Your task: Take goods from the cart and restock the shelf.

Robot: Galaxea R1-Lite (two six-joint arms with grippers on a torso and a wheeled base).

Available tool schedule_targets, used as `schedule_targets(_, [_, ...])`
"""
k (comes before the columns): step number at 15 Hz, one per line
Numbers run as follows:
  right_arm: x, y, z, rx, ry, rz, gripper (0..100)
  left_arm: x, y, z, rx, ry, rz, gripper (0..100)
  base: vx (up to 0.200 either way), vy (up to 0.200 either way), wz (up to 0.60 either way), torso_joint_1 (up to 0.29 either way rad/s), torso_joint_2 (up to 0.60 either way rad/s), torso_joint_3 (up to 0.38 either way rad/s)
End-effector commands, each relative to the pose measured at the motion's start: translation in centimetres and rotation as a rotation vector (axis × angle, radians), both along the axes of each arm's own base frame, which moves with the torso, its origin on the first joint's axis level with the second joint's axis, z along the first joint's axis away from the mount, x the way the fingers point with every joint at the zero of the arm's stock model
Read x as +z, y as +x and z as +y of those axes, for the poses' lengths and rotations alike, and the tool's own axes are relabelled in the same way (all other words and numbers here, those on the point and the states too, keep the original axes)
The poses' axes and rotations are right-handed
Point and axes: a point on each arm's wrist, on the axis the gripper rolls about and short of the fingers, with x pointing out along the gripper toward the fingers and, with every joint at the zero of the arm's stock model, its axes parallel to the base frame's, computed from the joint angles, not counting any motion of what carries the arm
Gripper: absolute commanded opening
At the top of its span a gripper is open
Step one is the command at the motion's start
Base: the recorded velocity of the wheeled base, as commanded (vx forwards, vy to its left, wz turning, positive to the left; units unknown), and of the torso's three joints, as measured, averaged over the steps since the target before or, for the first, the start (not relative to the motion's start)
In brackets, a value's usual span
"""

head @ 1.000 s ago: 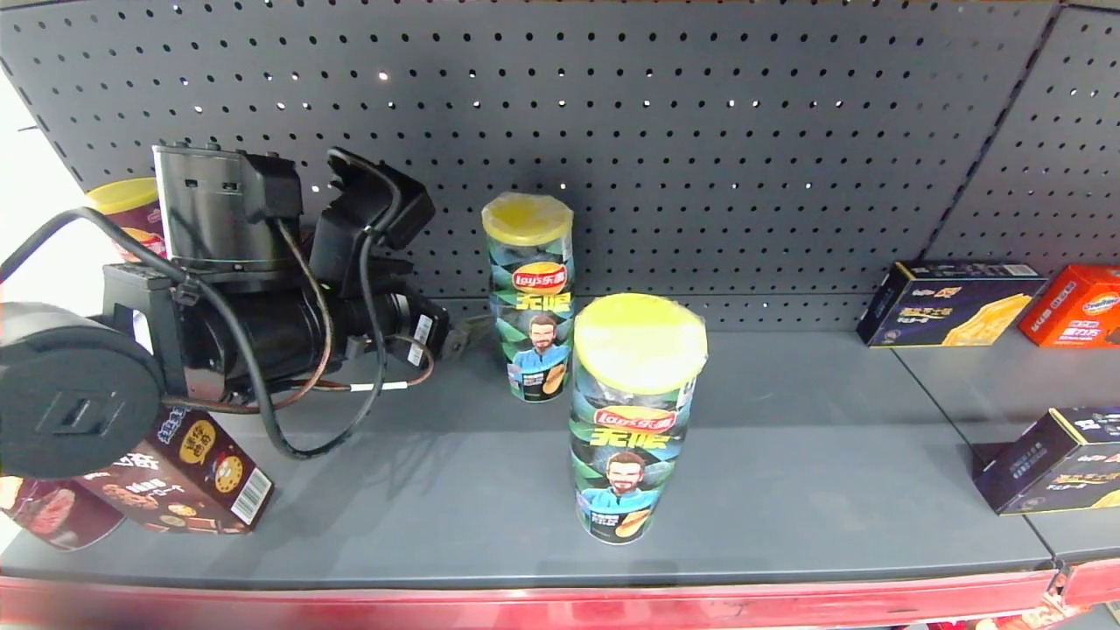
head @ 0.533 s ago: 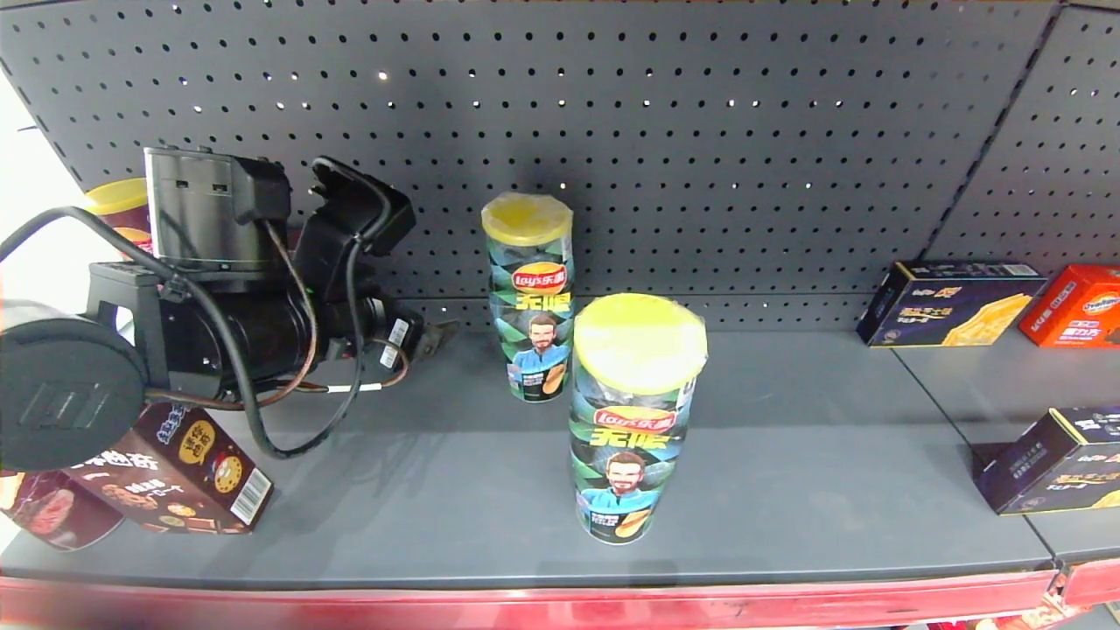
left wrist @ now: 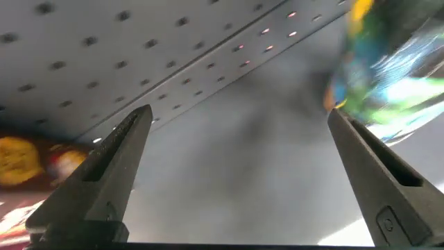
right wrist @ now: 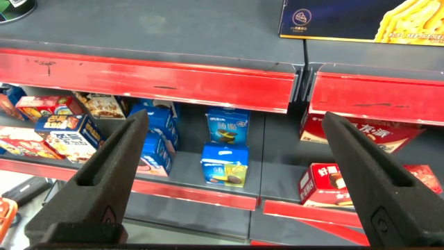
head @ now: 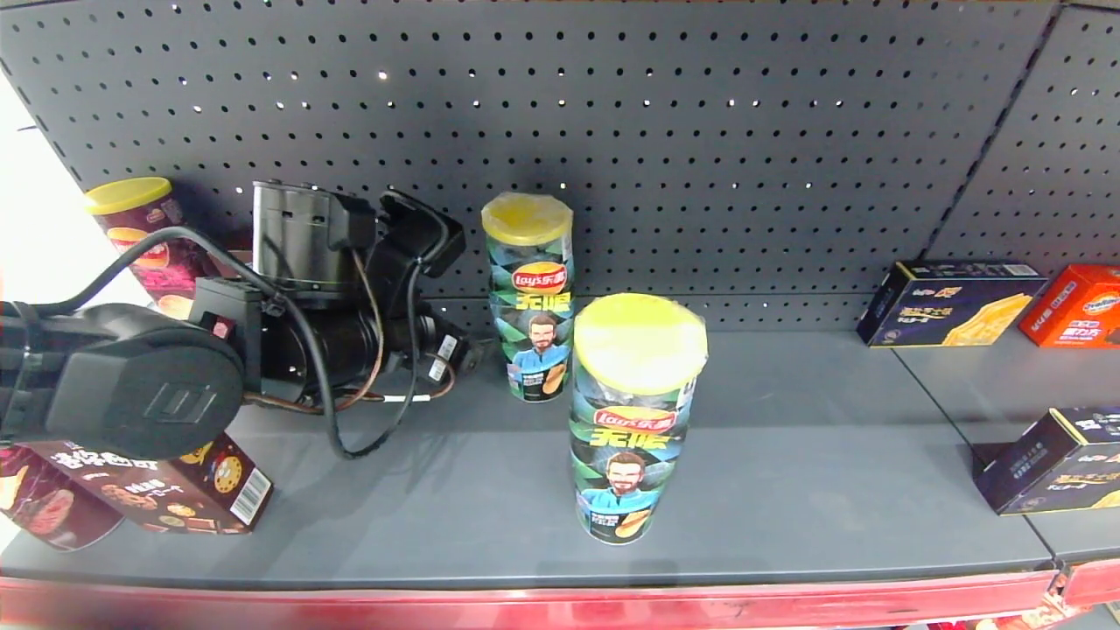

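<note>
Two green chip cans with yellow lids stand on the grey shelf [head: 787, 472]: the rear can [head: 528, 297] by the pegboard, the front can [head: 632, 420] nearer the edge. My left gripper [head: 471, 350] hovers low over the shelf, just left of the rear can, not touching it. In the left wrist view it [left wrist: 239, 114] is open with nothing between its fingers, and the rear can [left wrist: 388, 83] is blurred beside one fingertip. My right gripper [right wrist: 234, 117] is open and empty, below the shelf, facing the red-edged lower shelves [right wrist: 159, 69].
A maroon can [head: 144, 232] stands at the back left, and a brown cookie box [head: 175, 490] lies under my left arm. Dark boxes [head: 949, 302] [head: 1050, 459] and an orange box [head: 1076, 306] sit on the right. Blue and red snack boxes [right wrist: 225, 149] stand on the lower shelves.
My left arm first drew a little to the left, then swung right and lower toward the rear can, uncovering the maroon can. Both chip cans stayed put.
</note>
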Motion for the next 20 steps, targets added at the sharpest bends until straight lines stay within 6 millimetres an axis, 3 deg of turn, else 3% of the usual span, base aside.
schedule_targets(1, [0.0,0.0,0.0,0.000,0.000,0.002,100,-0.8,0.5,-1.0,-0.021,0.005,0.019,100,0.000,0.000,0.00,0.000,0.00,0.000])
schedule_targets(7, [0.0,0.0,0.0,0.000,0.000,0.002,100,-0.9,0.8,-2.7,-0.050,0.006,0.014,100,0.000,0.000,0.00,0.000,0.00,0.000])
schedule_targets(14, [0.0,0.0,0.0,0.000,0.000,0.002,100,-0.9,1.1,-3.3,-0.059,0.004,0.010,100,0.000,0.000,0.00,0.000,0.00,0.000])
schedule_targets(20, [0.0,0.0,0.0,0.000,0.000,0.002,100,0.5,-1.2,-2.1,-0.053,0.004,-0.010,100,0.000,0.000,0.00,0.000,0.00,0.000])
